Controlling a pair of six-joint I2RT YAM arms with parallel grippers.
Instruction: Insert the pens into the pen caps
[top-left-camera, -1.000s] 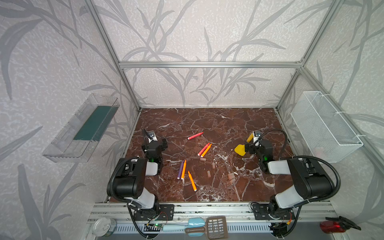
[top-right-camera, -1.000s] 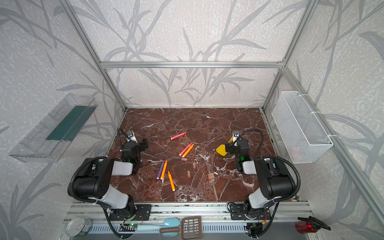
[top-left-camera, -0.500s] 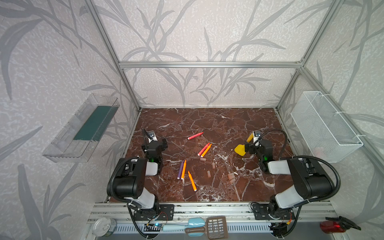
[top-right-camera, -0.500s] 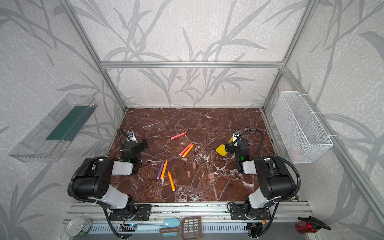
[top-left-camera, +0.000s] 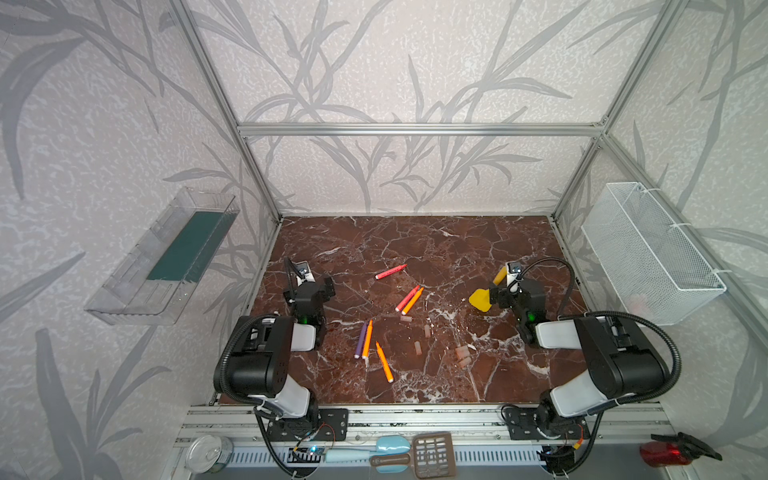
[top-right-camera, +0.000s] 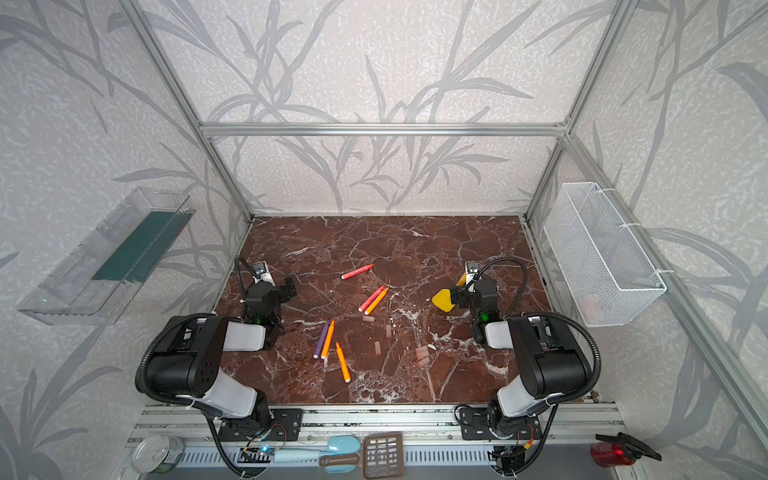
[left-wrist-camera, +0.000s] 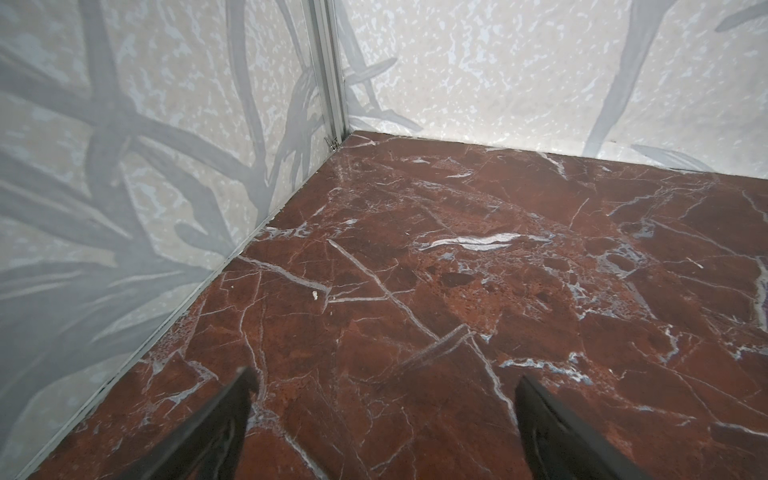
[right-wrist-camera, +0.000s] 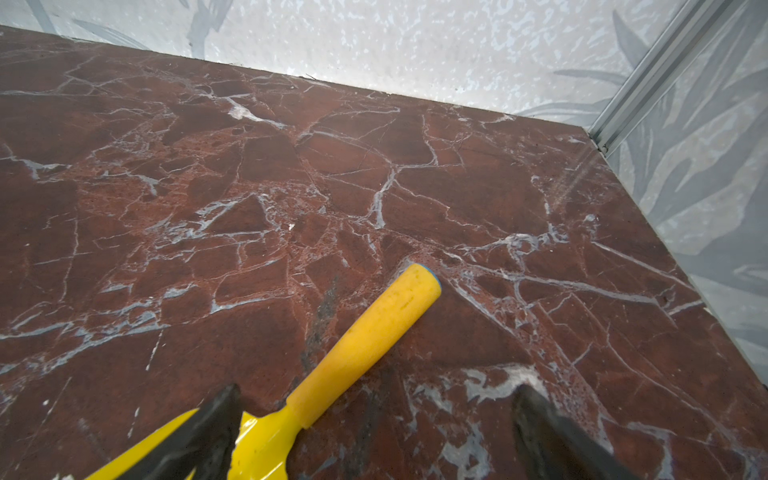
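A brown marble desk (top-left-camera: 415, 241) is seen from above inside a papered cell. A clear tray (top-left-camera: 137, 291) hangs on the left wall.

The left gripper (top-left-camera: 311, 291) sits low at the desk's left side. Its jaws are spread wide over bare marble and hold nothing.

Six pens lie loose in the middle of the desk.
- The purple pen (top-left-camera: 360, 338) and the first orange pen (top-left-camera: 367, 338) lie side by side, touching. Their long axes run from near to far, with the far ends leaning slightly right and the pale ends toward the near edge.
- Just to the right, the second orange pen (top-left-camera: 384, 361) slants the other way, from far-left to near-right.
- Farther back, the lone red-pink pen (top-left-camera: 390, 272) lies almost crosswise. Its pale end points left and its right end sits a little farther back.
- Nearer than that one, the second red-pink pen (top-left-camera: 407, 298) and the third orange pen (top-left-camera: 412, 300) lie touching. Both run diagonally from near-left to far-right.

The pale pen caps (top-left-camera: 427, 331) are scattered on the marble to the right of the pens. They lie apart from them, and none is fitted on a pen.

Farther right, a yellow spatula (top-left-camera: 481, 300) lies flat with its blade toward the middle of the desk. Its handle runs to the far right beneath the right gripper (top-left-camera: 513, 293). That gripper's jaws are spread wide and pinch nothing. A white wire basket (top-left-camera: 648, 253) hangs on the right wall.

Compared with a second ago, nothing has shifted. The pens, the caps, the spatula and both arms are where they were.
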